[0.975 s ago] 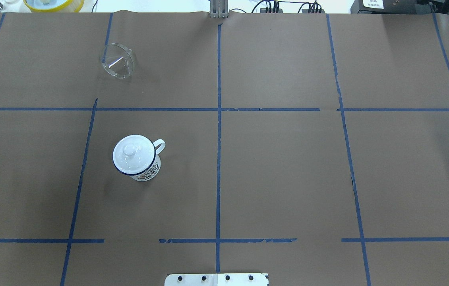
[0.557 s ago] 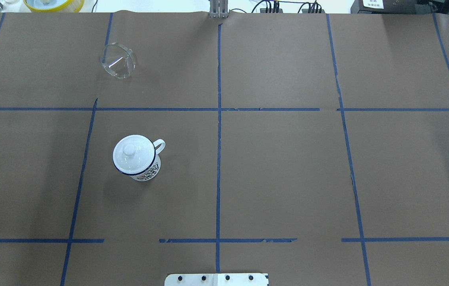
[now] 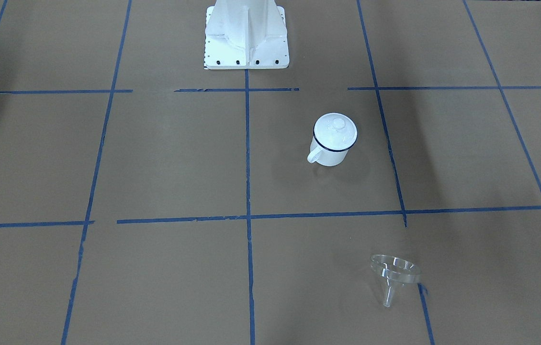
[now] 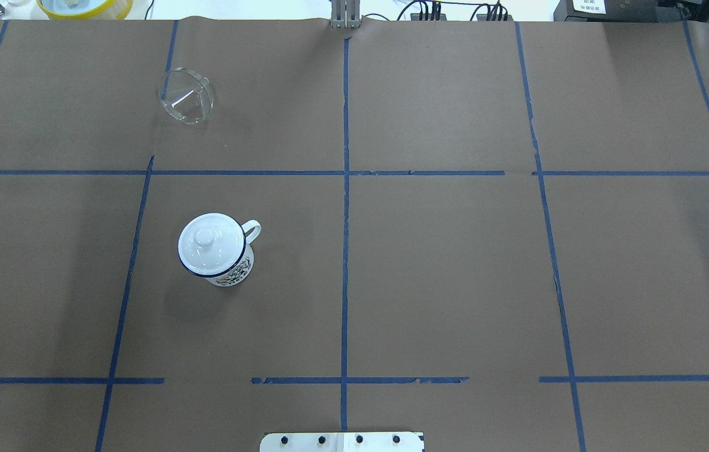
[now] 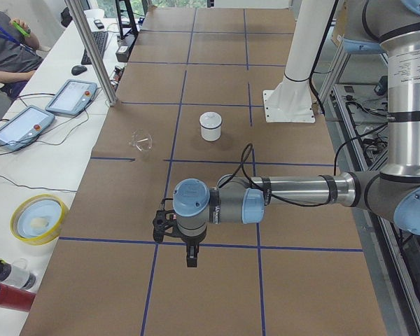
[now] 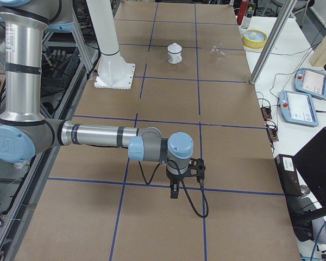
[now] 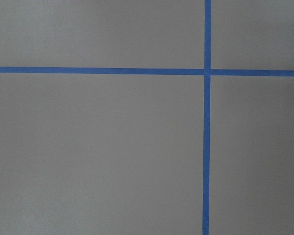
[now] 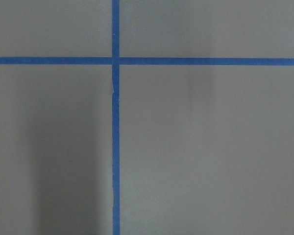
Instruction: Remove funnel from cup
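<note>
The clear funnel (image 4: 186, 96) lies on its side on the brown table, far left, apart from the cup; it also shows in the front view (image 3: 393, 273). The white cup (image 4: 224, 267) with a dark blue rim stands upright nearer the robot, with a round white knobbed lid (image 4: 210, 243) on top, handle to the right. It also shows in the front view (image 3: 332, 152). My left gripper (image 5: 190, 260) shows only in the left side view, far from both; I cannot tell if it is open. My right gripper (image 6: 174, 193) shows only in the right side view, likewise unclear.
The white robot base (image 3: 246, 38) stands at the table's near edge. A yellow bowl (image 5: 37, 218), tablets (image 5: 71, 96) and a metal post (image 5: 91, 49) lie beyond the far edge, where a person (image 5: 7, 49) sits. Blue tape lines grid the table.
</note>
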Tool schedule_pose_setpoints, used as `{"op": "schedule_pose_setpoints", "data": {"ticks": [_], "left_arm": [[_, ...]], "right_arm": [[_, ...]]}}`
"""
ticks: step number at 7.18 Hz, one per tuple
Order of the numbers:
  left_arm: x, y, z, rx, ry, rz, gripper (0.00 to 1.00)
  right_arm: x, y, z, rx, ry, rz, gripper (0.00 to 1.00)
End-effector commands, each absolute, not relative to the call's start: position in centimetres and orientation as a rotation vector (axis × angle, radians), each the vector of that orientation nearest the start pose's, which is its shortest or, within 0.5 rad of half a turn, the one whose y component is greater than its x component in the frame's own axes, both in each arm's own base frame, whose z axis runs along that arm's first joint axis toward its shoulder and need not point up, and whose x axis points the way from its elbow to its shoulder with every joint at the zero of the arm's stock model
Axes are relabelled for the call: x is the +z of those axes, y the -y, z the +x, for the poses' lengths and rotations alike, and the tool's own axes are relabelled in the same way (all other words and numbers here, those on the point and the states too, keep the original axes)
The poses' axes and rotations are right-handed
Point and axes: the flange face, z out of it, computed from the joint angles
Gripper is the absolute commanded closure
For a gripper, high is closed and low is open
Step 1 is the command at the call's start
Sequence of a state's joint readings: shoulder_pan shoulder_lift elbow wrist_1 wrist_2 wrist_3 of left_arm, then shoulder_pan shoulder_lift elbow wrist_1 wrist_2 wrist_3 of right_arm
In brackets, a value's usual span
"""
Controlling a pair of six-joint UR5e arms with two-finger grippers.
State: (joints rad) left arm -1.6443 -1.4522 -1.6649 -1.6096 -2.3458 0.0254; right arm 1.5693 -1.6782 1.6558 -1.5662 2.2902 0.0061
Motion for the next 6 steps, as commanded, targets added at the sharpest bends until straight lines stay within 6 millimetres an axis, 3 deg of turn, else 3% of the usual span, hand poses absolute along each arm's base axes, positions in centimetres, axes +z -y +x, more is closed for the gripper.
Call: {"op": "schedule_pose_setpoints", "data": {"ticks": [1,6], "left_arm": [[64.67,44.92,-9.64,-0.012,-0.768,0.115,0.00],[64.54,44.81,-9.71,-0.013,-0.766,0.119,0.00]], "right_arm": [[67.08,44.50,6.70,0.011,0.719,-0.020,0.00],[67.01,44.51,6.70,0.010,0.719,-0.019,0.00]]}}
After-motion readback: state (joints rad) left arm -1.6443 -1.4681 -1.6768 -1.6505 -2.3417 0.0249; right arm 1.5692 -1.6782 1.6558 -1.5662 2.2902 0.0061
